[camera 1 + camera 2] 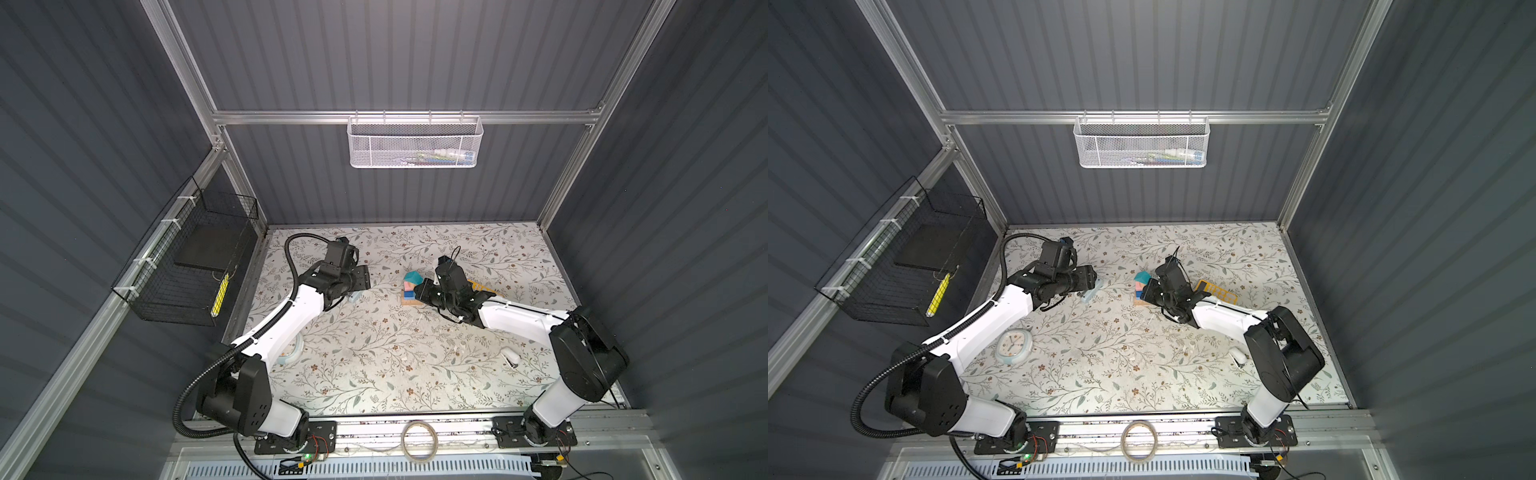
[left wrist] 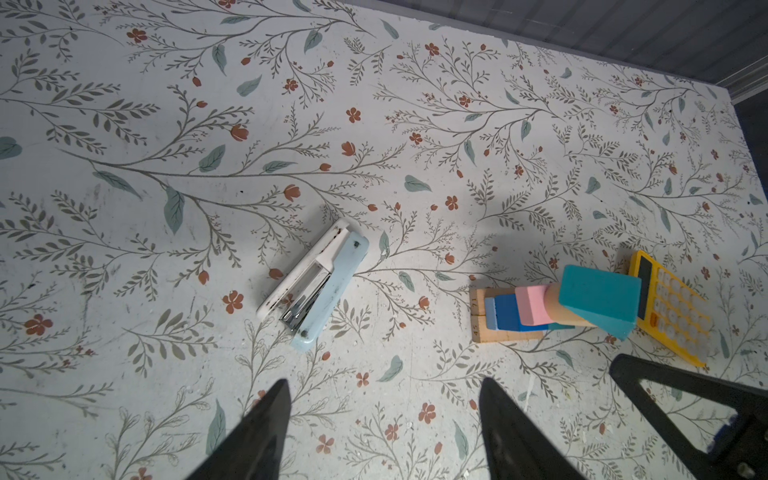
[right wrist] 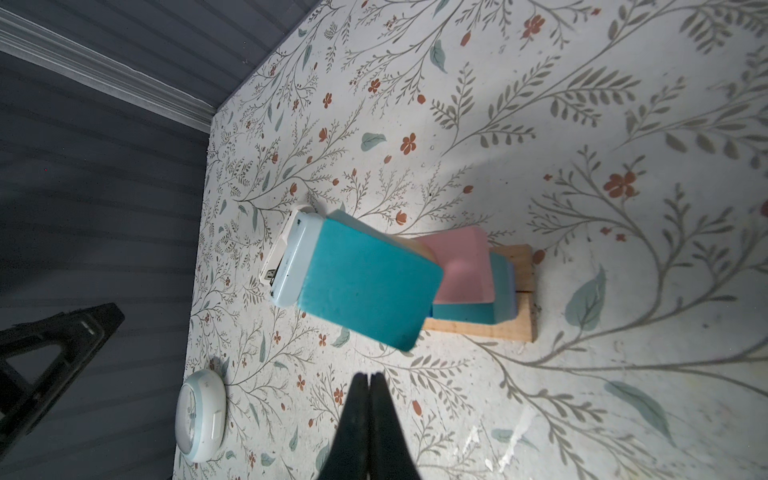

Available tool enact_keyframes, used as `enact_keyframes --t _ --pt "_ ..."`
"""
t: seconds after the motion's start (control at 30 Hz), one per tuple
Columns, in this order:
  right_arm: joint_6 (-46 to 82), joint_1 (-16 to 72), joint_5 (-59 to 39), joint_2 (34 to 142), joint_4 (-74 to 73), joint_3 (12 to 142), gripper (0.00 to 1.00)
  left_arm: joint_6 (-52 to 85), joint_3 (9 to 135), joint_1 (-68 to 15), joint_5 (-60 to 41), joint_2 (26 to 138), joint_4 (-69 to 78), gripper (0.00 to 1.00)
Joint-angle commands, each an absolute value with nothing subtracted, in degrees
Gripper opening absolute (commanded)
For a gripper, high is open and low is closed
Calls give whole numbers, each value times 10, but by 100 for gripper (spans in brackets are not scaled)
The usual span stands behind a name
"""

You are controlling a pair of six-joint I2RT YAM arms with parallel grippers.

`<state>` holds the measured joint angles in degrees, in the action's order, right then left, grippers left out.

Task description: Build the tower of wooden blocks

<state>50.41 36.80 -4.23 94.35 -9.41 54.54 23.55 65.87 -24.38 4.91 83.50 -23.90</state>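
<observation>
White arm shells (image 1: 286, 320), black joints (image 1: 232, 395); ribbed cable (image 1: 174, 415)

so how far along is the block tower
Mostly done: the wood block tower stands on its tan bars, teal roof piece on top. Nothing in hand: right gripper jaws shut and empty, left gripper open and empty. No loose blocks show; likely only retreating remains.

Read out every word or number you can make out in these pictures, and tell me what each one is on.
"71": on a tan base bar of the wood block tower.
"45": on the second tan base bar beside it.
Yellow calculator: key labels too blurred to read.
Clock: dial numerals too small to read.
</observation>
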Motion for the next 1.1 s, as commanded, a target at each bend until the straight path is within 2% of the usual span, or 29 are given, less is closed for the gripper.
enact_keyframes --t 0.0,1.07 --pt "501 366 -30 951 -97 560 0 225 651 -240 55 820 -243 72" --pt "498 355 -30 961 -106 559 0 223 648 -236 54 811 -244 72"
